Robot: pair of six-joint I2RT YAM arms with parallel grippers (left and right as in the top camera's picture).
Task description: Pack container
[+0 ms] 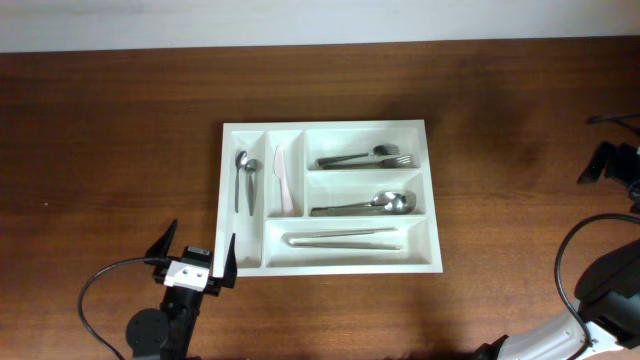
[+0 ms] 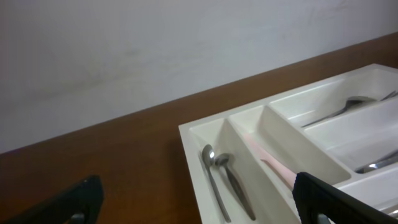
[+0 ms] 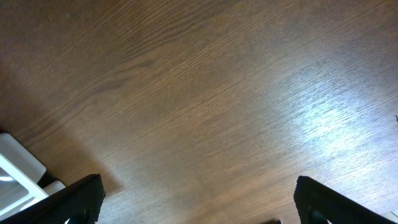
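The container is a white five-compartment tray in the middle of the table. Its left upright slot holds two spoons, and the slot beside it holds a pale pink knife. Forks, large spoons and tongs lie in the three long slots. My left gripper stands open and empty at the tray's front-left corner. In the left wrist view my left gripper straddles the container's left wall, with the spoons and knife ahead. My right gripper is open over bare wood at the far right.
The brown wooden table surrounds the tray. A black cable loops by the left arm. Another cable curves near the right arm's base. A white object shows at the left edge of the right wrist view.
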